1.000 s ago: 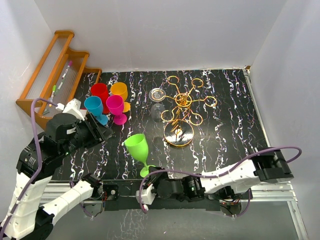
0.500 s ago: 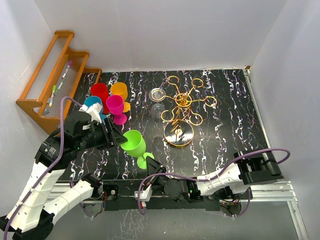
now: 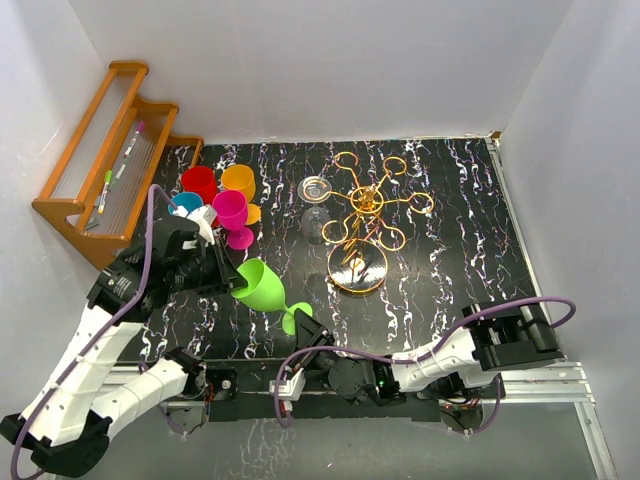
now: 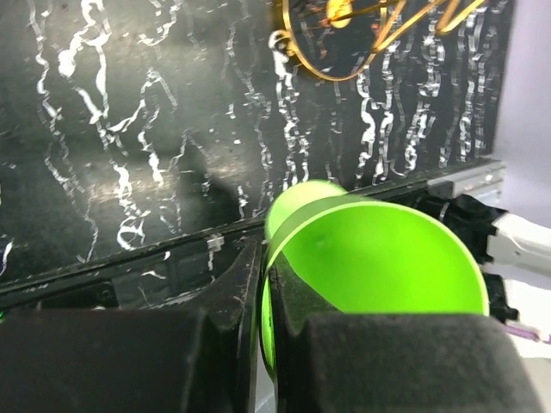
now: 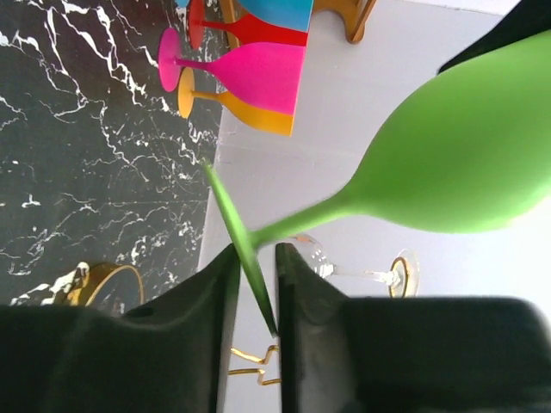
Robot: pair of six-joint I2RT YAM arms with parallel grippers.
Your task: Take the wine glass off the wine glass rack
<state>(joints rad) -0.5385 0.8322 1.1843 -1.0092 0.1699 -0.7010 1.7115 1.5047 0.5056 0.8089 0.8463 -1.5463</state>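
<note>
The left hand (image 3: 233, 283) has swung in and clamped the green glass (image 3: 263, 288).

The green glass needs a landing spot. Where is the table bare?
Bare: the strip between the gold rack and the table's right edge. Crowded: left rear around the coloured cups, and the rack's left, where the clear wine glass hangs.

A robot lab test cell: plain white walls (image 3: 300, 60) box in a black marbled table (image 3: 450, 230) holding staged props.
</note>
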